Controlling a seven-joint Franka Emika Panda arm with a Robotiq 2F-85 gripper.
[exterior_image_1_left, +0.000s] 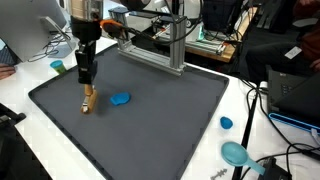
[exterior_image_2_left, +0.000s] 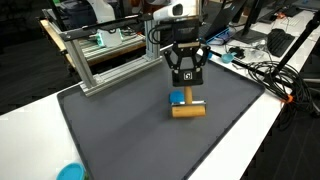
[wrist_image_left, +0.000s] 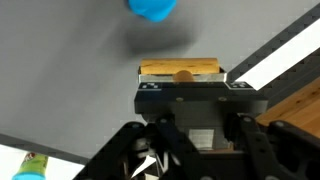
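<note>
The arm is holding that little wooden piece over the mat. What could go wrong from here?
1. The wooden piece is held between the fingers above the mat and looks rounded; if let go, it might roll across the mat.
2. The blue thing sits on the mat nearby, so the fingers could bump it too.
3. The metal frame stands at the mat's edge; a wide swing might hit it.

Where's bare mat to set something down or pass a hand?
Free: the wide stretch of mat between the blue piece and the mat edge by the small blue cap; also the strip along the aluminium frame. Crowded: around the gripper, wooden roller and blue piece.
</note>
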